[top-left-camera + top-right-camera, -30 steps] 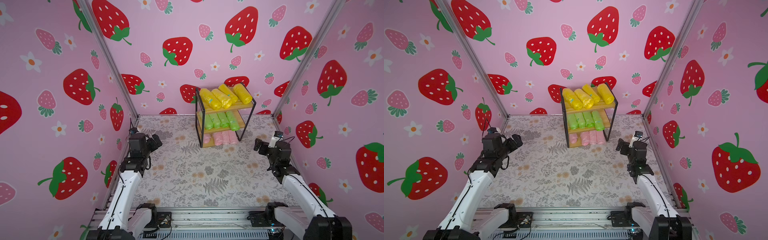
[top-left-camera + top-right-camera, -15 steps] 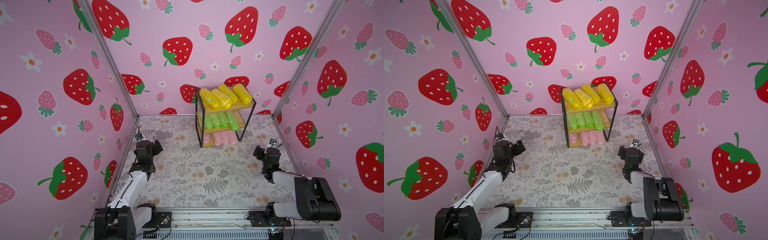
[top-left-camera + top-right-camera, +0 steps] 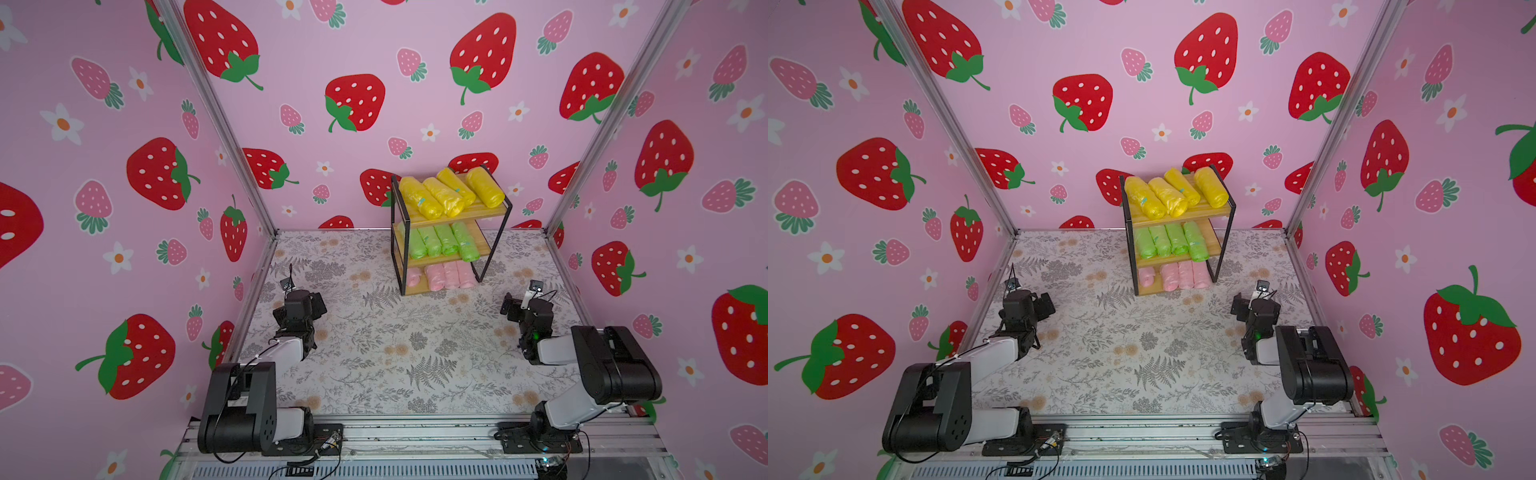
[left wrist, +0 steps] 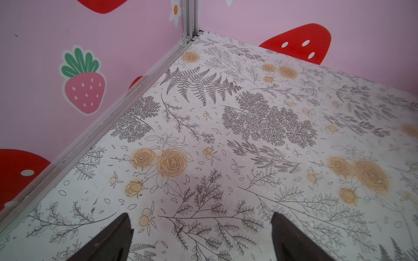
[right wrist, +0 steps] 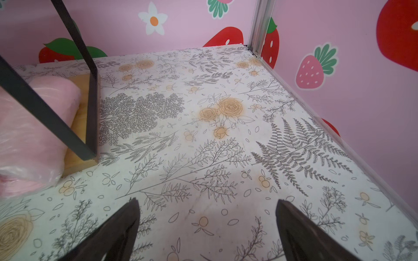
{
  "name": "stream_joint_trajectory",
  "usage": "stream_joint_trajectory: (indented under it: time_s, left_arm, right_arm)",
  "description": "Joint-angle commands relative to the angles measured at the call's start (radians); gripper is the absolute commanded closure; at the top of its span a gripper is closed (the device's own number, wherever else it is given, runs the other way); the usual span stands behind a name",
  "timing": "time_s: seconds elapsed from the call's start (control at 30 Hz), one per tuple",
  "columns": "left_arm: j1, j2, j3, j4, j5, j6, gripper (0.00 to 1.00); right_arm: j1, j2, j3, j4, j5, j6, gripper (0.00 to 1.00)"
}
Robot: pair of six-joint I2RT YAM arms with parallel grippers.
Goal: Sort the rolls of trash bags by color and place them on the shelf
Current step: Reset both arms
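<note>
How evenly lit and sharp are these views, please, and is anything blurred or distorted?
Both top views: soft, even light, corner posts splayed by the wide lens, mild sheen on the yellow rolls; right wrist view: the nearest pink roll is blurred; left wrist view: the table print is sharp.

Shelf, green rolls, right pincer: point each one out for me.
shelf [image 3: 478, 213], in a top view, front edge of top board
green rolls [image 3: 445, 240], in a top view, middle of one roll
right pincer [image 5: 207, 201], right wrist view, midway between open fingertips
</note>
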Motion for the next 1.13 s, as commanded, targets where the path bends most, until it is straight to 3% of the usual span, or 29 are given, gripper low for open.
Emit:
stream_joint_trajectory:
  time_s: [0.0,0.17,0.33,0.4,0.43,0.47,1.1]
  left_arm:
    - [-0.005,0.051,0.002,0.145,-0.085,0.003,0.00]
    - [-0.121,0.161,0.065,0.186,-0.133,0.148,0.00]
    - [-0.095,0.151,0.037,0.221,-0.031,0.150,0.00]
    - [-0.075,0.176,-0.047,0.411,0.095,0.177,0.00]
    - [-0.094,0.195,-0.063,0.456,0.054,0.202,0.00]
    - [-0.100,0.170,-0.033,0.351,0.058,0.192,0.00]
    - [-0.082,0.170,-0.039,0.371,0.076,0.179,0.00]
  right_arm:
    - [-0.004,-0.006,0.056,-0.042,0.045,0.012,0.01]
    - [-0.005,-0.006,0.075,-0.076,0.042,0.014,0.01]
    - [-0.005,-0.005,0.073,-0.073,0.039,0.013,0.01]
    - [-0.006,-0.004,0.074,-0.072,0.039,0.013,0.01]
    - [-0.006,-0.004,0.074,-0.073,0.039,0.013,0.01]
    - [-0.005,-0.004,0.074,-0.072,0.039,0.013,0.01]
    - [-0.009,-0.006,0.075,-0.077,0.031,0.013,0.01]
